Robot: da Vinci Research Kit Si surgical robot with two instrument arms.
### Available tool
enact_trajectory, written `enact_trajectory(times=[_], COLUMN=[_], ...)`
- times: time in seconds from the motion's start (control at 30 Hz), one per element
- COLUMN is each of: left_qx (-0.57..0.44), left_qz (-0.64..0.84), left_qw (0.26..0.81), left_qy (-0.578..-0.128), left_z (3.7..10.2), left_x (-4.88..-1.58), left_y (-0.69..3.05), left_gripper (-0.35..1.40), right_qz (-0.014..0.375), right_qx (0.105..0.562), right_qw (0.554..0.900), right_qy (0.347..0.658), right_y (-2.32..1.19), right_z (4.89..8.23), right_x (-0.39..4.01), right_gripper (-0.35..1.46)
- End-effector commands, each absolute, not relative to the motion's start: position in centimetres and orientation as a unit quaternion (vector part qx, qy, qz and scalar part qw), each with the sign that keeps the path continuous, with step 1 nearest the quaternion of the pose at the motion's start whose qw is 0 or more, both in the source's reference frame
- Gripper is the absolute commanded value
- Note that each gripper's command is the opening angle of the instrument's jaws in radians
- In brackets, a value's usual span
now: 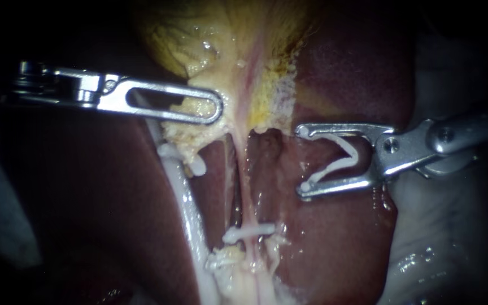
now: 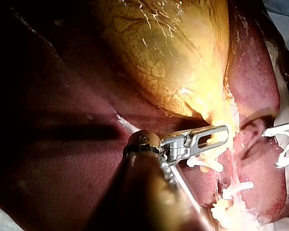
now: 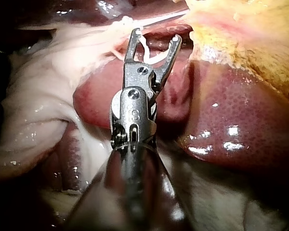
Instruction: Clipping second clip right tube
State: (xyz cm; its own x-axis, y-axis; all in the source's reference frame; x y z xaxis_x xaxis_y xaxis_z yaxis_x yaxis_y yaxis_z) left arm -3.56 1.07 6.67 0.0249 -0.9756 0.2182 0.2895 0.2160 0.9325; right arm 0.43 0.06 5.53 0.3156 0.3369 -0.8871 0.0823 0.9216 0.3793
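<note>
The yellow gallbladder (image 1: 216, 39) narrows down into two tubes over the dark red liver (image 1: 334, 248). My left instrument (image 1: 199, 107) has its slotted jaws shut on the gallbladder's lower edge, also seen in the left wrist view (image 2: 216, 137). The thin pink right tube (image 1: 245, 186) carries one white clip (image 1: 249, 231) across it low down. My right instrument (image 1: 302, 161) holds an open white V-shaped clip (image 1: 340, 164) between wide-set jaws, just right of that tube and apart from it. In the right wrist view the right instrument (image 3: 154, 38) points its clip (image 3: 147, 50) at the tube region.
The left tube (image 1: 184, 209) is already cut through, with white clips near its top (image 1: 199, 165) and near its base (image 1: 218, 261). Pale fatty tissue (image 1: 441, 237) lies at the right, and also beside the right instrument's shaft (image 3: 38, 110).
</note>
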Motion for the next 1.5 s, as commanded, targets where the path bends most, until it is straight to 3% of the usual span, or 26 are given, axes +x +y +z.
enact_trajectory(times=[0.03,0.37,0.67,1.5], left_qx=[0.361,0.361,0.360,0.358], left_qz=[-0.512,-0.512,-0.512,-0.512], left_qw=[0.618,0.618,0.618,0.619], left_qy=[-0.475,-0.475,-0.475,-0.476], left_z=[6.67,6.66,6.65,6.68], left_x=[-3.56,-3.55,-3.55,-3.59], left_y=[1.07,1.06,1.05,1.03], left_gripper=[-0.35,-0.35,-0.35,-0.35], right_qz=[0.086,0.175,0.220,0.227], right_qx=[0.199,0.286,0.328,0.382], right_qw=[0.790,0.784,0.769,0.753], right_qy=[0.574,0.523,0.503,0.486], right_y=[0.02,-0.30,-0.43,-0.62], right_z=[5.54,5.96,6.30,6.43], right_x=[0.44,0.77,0.99,1.36], right_gripper=[0.48,0.46,0.45,0.33])
